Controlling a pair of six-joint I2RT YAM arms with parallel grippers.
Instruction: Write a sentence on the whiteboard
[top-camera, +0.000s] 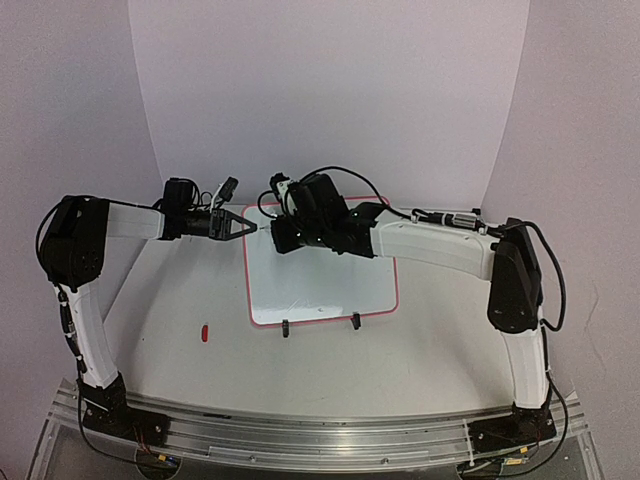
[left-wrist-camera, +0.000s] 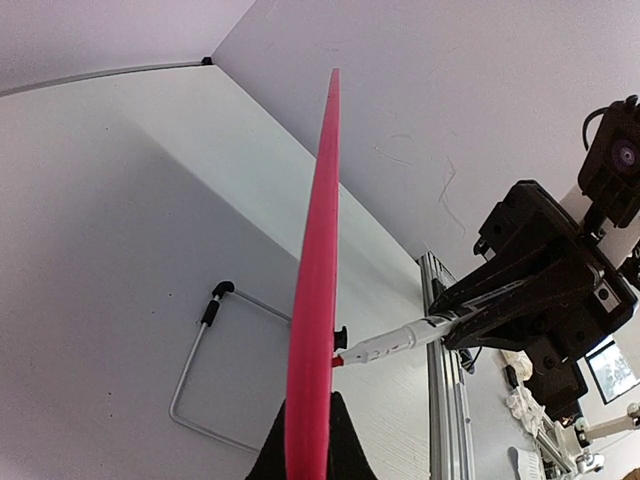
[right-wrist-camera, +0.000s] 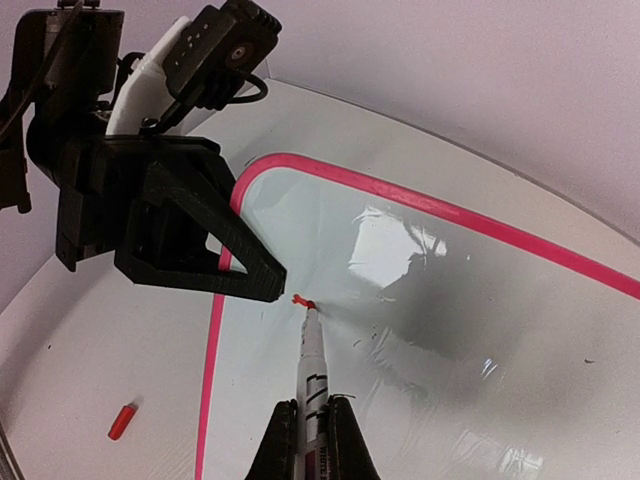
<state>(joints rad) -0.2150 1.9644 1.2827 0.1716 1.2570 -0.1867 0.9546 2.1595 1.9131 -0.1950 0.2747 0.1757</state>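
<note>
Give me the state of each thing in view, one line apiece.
whiteboard: a small red mark at the marker's tip.
left claw: shut on the whiteboard's frame.
right claw: shut on the marker.
marker: uncapped, red tip touching the whiteboard near its far left corner.
cap: off, lying on the table left of the whiteboard.

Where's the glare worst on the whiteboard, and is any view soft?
Right wrist: bright glare patches on the whiteboard past the marker tip, a dark reflection beside them. Left wrist: its red frame is edge-on and soft near the lens. Top external: even light, no obvious hot spots on the board.
</note>
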